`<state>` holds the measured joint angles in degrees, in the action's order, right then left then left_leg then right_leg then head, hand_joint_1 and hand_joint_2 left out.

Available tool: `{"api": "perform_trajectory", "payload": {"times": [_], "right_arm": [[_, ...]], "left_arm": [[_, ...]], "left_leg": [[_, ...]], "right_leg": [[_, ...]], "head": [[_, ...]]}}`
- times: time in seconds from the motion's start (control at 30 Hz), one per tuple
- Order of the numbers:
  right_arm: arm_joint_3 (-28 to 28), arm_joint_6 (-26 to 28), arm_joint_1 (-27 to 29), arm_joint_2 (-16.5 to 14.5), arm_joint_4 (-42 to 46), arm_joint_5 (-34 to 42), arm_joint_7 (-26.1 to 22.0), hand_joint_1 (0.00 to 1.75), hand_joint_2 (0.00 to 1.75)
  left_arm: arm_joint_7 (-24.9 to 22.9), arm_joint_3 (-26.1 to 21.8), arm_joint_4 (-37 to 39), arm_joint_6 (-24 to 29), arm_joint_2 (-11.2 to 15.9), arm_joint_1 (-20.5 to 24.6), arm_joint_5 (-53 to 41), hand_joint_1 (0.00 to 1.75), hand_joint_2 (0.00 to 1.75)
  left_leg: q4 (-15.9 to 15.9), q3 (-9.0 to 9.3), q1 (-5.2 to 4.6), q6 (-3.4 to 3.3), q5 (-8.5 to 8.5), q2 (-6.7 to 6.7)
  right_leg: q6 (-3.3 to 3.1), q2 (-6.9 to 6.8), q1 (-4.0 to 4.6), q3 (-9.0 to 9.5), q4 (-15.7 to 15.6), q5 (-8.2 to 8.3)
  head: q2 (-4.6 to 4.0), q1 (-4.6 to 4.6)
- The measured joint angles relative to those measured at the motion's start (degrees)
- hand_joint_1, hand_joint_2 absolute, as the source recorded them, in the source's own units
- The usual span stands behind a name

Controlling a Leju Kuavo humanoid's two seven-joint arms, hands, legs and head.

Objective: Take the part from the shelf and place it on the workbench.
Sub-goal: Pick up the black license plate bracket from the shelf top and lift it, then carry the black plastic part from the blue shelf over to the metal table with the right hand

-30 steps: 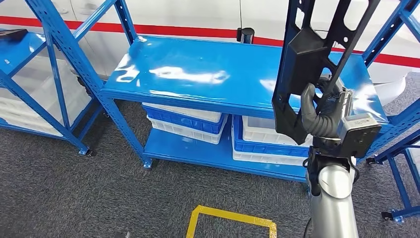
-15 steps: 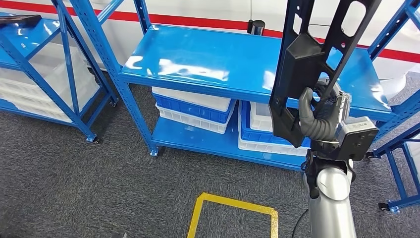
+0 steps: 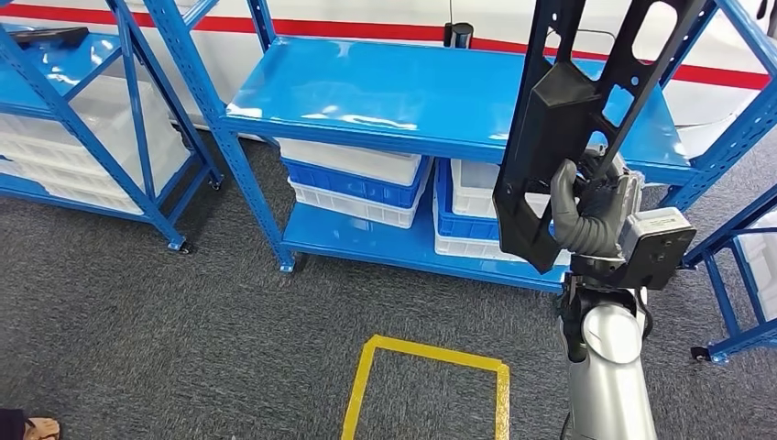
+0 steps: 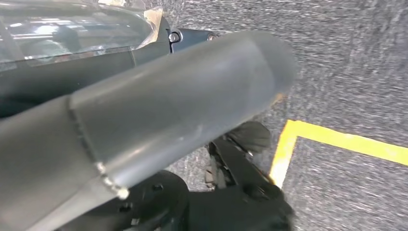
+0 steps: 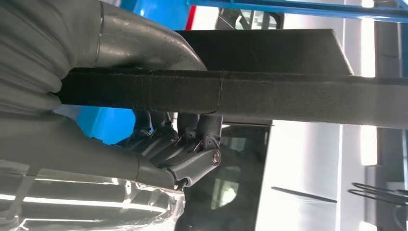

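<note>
White and blue crates (image 3: 359,183) (contents hidden), lower shelf (image 3: 366,249)

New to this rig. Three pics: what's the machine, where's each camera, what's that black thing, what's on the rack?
It is a two-legged humanoid with silver arms and many-fingered hands. The wide picture comes from a camera on its head, looking forward and down; the other two come from cameras at each wrist, so they look turned and very close.

In the head view the right hand holds a long black part upright. The right wrist view shows the same part edge-on across the hand.

Behind stands a blue shelf rack; its top shelf is bare, and white and blue bins are stacked on the lower one. On the grey carpet is a yellow tape square. The left wrist view looks down at that floor.
</note>
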<state>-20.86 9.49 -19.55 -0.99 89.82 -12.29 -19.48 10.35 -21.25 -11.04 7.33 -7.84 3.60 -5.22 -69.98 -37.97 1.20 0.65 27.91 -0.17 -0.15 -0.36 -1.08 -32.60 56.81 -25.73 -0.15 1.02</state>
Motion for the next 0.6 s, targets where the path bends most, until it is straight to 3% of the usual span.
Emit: {"api": "perform_trajectory", "payload": {"times": [0.07, 0.13, 0.23, 0.3, 0.37, 0.4, 0.43, 0.47, 0.53, 0.6], "right_arm": [[0.6, 0.3, 0.0, 0.0, -0.3, 0.2, 0.3, 1.75, 1.75], [1.2, 0.5, 0.1, 0.0, -0.6, 0.4, 0.4, 1.75, 1.75], [2.1, 0.7, 0.2, -0.1, -1.5, 0.5, 0.6, 1.75, 1.75], [2.9, 0.7, 0.4, -0.3, -2.2, 0.5, 0.7, 1.75, 1.75], [3.5, 0.8, 0.7, -0.5, -3.1, 0.4, 0.7, 1.75, 1.75], [3.8, 0.8, 0.9, -0.6, -3.5, 0.4, 0.7, 1.75, 1.75], [4.1, 0.8, 1.1, -0.7, -4.0, 0.4, 0.7, 1.75, 1.75], [4.3, 0.8, 1.3, -0.9, -4.4, 0.4, 0.7, 1.75, 1.75], [4.5, 0.8, 1.3, -1.2, -4.9, 0.4, 0.7, 1.75, 1.75], [4.7, 0.8, 1.4, -1.7, -5.3, 0.4, 0.7, 1.75, 1.75]], "left_arm": [[0.0, 0.0, 0.0, -0.2, 0.1, 0.1, -0.4, 0.0, 0.0], [-0.2, 0.0, 0.0, -0.3, 0.3, 0.2, -0.8, 0.0, 0.0], [-0.5, 0.1, 0.0, -0.4, 0.4, 0.1, -1.6, 0.0, 0.0], [-0.7, 0.1, 0.0, -0.4, 0.5, 0.2, -2.0, 0.0, 0.0], [-1.0, 0.1, 0.0, -0.3, 0.5, 0.3, -2.3, 0.0, 0.0], [-1.2, 0.1, 0.0, -0.3, 0.5, 0.3, -2.3, 0.0, 0.0], [-1.3, 0.1, 0.0, -0.4, 0.5, 0.3, -2.4, 0.0, 0.0], [-1.4, 0.1, 0.0, -0.4, 0.5, 0.3, -2.4, 0.0, 0.0], [-1.5, 0.1, 0.0, -0.5, 0.4, 0.3, -2.5, 0.0, 0.0], [-1.6, 0.1, 0.0, -0.5, 0.5, 0.3, -2.6, 0.0, 0.0]], "left_leg": [[8.2, 5.94, 0.0, -0.37, -0.34, -0.12], [12.8, 8.66, -0.45, -0.94, 0.53, -0.26], [13.9, 8.04, -0.85, -2.38, -0.9, -0.01], [14.4, 6.95, -0.78, -3.41, -2.32, 0.3], [14.4, 5.38, -0.97, -3.82, -3.47, 0.36], [14.3, 4.53, -1.03, -3.8, -4.06, 0.37], [14.2, 3.68, -1.04, -3.73, -4.65, 0.38], [14.1, 2.8, -1.01, -3.56, -5.23, 0.39], [13.5, 1.05, -0.94, -2.99, -6.21, 0.38], [12.9, -0.37, -1.05, -2.28, -7.08, 0.41]], "right_leg": [[0.68, -0.02, 0.02, -1.02, 0.2, 0.77], [1.6, -0.15, -0.07, -1.54, 0.1, 1.65], [2.63, -0.19, -0.33, -2.45, 0.4, 1.96], [2.13, -0.08, -0.26, -4.35, 4.3, -1.43], [1.54, 0.04, -0.26, -6.66, 11.6, -6.03], [1.69, 0.07, -0.27, -7.16, 14.7, -7.19], [2.12, 0.07, -0.32, -6.91, 16.2, -7.28], [2.76, 0.07, -0.4, -5.72, 15.7, -6.43], [3.89, 0.05, -0.72, -1.06, 9.6, -4.37], [3.83, 0.24, -0.5, 3.43, 2.5, -4.43]], "head": [[0.0, -0.05], [0.0, -0.13], [0.0, -0.21], [0.0, -0.38], [0.0, -0.5], [0.0, -0.51], [0.0, -0.51], [0.0, -0.54], [0.0, -0.54], [0.0, -0.49]]}}
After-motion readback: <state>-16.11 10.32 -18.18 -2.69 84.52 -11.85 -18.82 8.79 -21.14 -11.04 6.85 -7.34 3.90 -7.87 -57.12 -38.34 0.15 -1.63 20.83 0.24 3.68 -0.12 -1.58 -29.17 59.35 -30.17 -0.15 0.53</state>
